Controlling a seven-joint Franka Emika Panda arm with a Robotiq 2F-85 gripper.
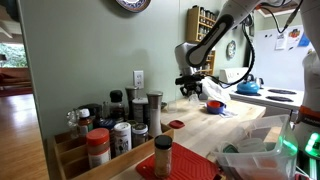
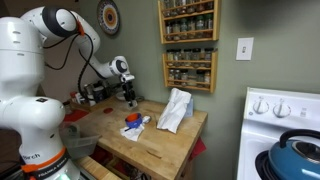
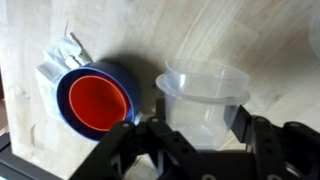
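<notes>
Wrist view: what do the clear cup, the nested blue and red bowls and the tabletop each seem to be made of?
Clear cup: likely thin plastic, translucent and glossy; the wood shows through its wall.
Blue bowl and red bowl: probably moulded plastic, opaque and smooth, with an even colour.
Tabletop: pale wood with a matt finish; grain lines show.

Sage-green walls [image 1: 80, 50] in the exterior views, with a pale butcher-block surface [image 2: 165, 142] in the middle. In an exterior view a wooden spice rack [image 2: 189, 45] hangs at 12 o'clock, a round plate [image 2: 108, 17] at 10, and a white stove [image 2: 283, 108] sits at 4. In an exterior view, daylit hardwood floor [image 1: 14, 125] shows at 8 o'clock.
</notes>
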